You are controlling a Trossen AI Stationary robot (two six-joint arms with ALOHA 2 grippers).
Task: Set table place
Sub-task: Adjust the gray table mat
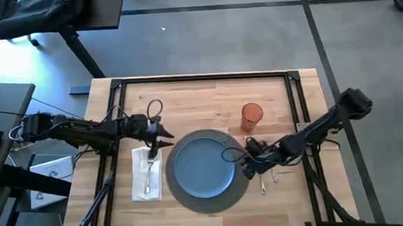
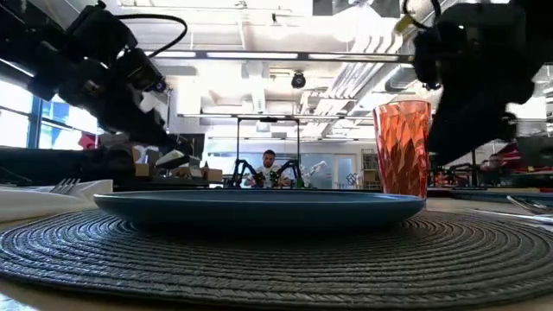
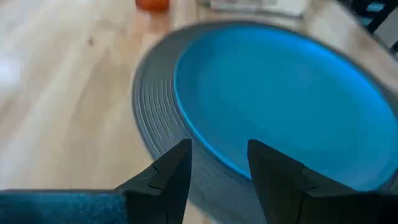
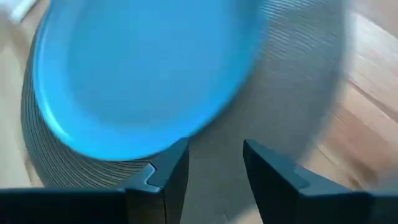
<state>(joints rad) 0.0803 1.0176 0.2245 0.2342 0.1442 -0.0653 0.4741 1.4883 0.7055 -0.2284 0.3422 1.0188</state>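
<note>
With the placemat (image 1: 242, 189) centred near the front of the table (image 1: 207, 98) under the blue plate (image 1: 203, 165), you look close to done: both the left gripper (image 3: 217, 163) and right gripper (image 4: 214, 163) hover parted and empty, so next only check the layout.

Light wooden table (image 1: 207, 91), ribbed woven placemat (image 2: 276, 250), smooth blue plate (image 1: 203, 164), faceted orange cup (image 2: 402, 147).

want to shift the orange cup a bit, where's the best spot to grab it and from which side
Grip the orange cup across its faceted wall around mid-height, coming level from the right gripper's side. It stands upright and tapers downward, with bare table around it.
</note>
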